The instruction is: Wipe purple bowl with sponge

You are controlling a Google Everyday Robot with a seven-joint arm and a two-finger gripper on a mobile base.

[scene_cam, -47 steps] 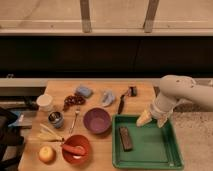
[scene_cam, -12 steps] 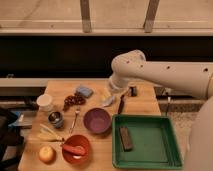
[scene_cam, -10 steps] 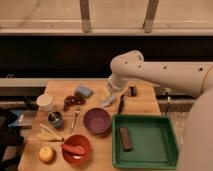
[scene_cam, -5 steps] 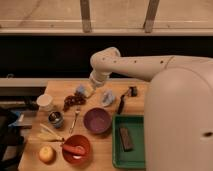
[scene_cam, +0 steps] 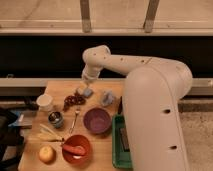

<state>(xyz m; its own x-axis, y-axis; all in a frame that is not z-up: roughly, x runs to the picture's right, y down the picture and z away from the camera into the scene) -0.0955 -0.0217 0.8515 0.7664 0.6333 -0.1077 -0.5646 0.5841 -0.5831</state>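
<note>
The purple bowl [scene_cam: 97, 120] sits mid-way on the wooden bench [scene_cam: 56, 90], a dark wall [scene_cam: 40, 57] behind. The sponge [scene_cam: 88, 92] lies at its 11 o'clock. The tool [scene_cam: 85, 85], spread wide, hangs just over the sponge, with the bowl at its 5 o'clock.

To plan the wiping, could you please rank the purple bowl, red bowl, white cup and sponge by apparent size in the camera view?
Largest: purple bowl and red bowl, alike, unranked.
Then: white cup.
Smallest: sponge, just beneath the claw.
</note>
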